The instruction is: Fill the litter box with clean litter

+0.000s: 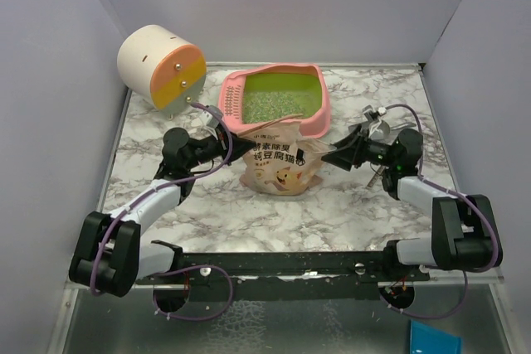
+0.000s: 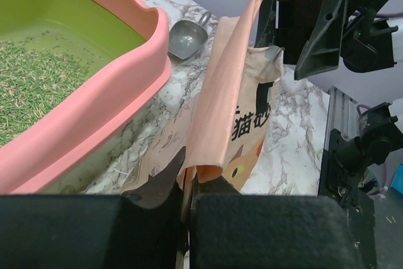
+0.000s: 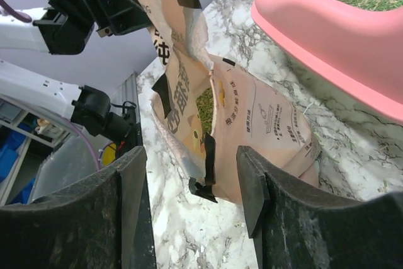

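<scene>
Litter box (image 1: 270, 71) w/ litter (image 1: 278, 104); pouch (image 1: 280, 167) open.

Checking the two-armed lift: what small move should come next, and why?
Probably close the right claw on the edge of the bag. The left claw is shut on the opposite edge, while the right stands open with the bag's torn edge seemingly between its jaws. With both sides held, the bag could be lifted over the litter box.
</scene>
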Action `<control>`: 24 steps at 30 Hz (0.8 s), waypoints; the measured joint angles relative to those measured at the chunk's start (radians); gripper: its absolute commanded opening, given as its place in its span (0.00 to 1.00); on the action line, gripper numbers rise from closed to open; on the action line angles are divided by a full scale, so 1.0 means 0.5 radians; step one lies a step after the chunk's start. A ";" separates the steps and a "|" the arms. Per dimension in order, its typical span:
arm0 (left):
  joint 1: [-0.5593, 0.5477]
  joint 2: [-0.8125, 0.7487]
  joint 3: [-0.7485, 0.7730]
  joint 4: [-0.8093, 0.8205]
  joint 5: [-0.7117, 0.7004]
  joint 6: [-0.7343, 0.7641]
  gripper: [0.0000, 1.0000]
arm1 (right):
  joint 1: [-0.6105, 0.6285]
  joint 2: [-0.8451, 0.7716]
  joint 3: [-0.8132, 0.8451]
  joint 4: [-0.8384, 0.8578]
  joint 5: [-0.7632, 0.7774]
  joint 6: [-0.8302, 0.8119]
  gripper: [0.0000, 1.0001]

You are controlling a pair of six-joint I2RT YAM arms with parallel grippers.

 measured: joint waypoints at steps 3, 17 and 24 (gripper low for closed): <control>0.003 0.018 0.005 0.009 0.001 -0.015 0.00 | 0.049 0.019 0.000 -0.002 0.005 -0.031 0.58; 0.093 0.045 0.126 -0.249 0.089 0.029 0.00 | 0.111 0.053 -0.136 0.159 0.253 0.034 0.01; 0.122 0.047 0.423 -0.967 0.160 0.304 0.00 | 0.130 -0.122 -0.168 -0.036 0.356 0.182 0.01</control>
